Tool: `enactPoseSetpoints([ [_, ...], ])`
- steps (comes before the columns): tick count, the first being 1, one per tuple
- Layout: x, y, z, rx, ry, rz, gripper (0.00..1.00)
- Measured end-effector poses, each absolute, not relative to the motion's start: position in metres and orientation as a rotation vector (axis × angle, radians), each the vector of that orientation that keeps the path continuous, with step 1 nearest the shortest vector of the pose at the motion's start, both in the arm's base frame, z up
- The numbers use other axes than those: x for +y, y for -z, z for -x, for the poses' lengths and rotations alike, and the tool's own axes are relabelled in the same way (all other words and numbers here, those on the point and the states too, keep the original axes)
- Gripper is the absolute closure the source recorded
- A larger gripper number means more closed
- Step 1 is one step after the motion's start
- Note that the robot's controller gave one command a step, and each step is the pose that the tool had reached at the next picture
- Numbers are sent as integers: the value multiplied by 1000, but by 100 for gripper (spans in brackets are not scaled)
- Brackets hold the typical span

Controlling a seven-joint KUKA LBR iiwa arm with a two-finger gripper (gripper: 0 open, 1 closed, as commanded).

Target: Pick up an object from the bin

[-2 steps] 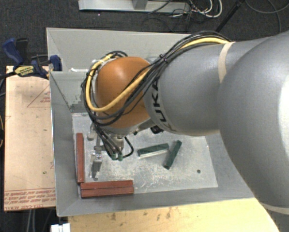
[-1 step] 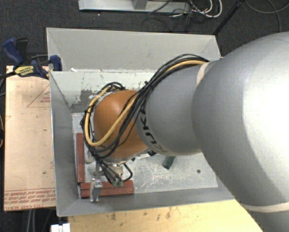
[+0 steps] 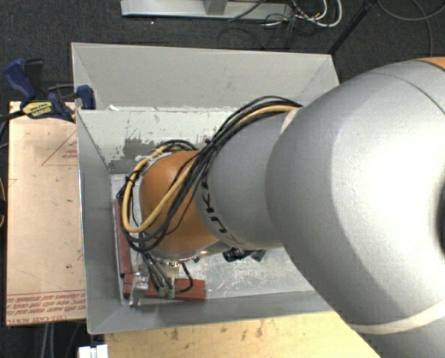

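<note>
The grey metal bin (image 3: 95,222) is seen from above, its left wall standing bare. In its lower left corner a flat reddish-brown thing (image 3: 194,290) is found; one strip of it is seen along the left wall and another along the front wall, and its middle is hidden by the wrist. The pincer (image 3: 141,293) is lowered into that same corner, right over or against this reddish-brown thing; contact cannot be confirmed. Whether the pincer is open or closed, and whether anything is held in it, cannot be told. Above it the orange wrist cover (image 3: 170,200) is crossed by black and yellow cables (image 3: 142,192). Just right of the cover, a small dark thing (image 3: 244,254) is seen on the bin floor. The grey arm (image 3: 341,177) covers the bin's right side.
</note>
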State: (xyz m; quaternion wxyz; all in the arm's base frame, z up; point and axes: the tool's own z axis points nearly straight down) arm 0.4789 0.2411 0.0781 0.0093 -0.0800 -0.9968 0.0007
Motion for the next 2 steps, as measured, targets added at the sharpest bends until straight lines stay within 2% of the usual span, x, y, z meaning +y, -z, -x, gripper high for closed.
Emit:
enactPoseSetpoints([
  [1,241,-78,-479,-3113,-2,251,100],
  [2,244,-125,-481,-3130,1,270,100],
])
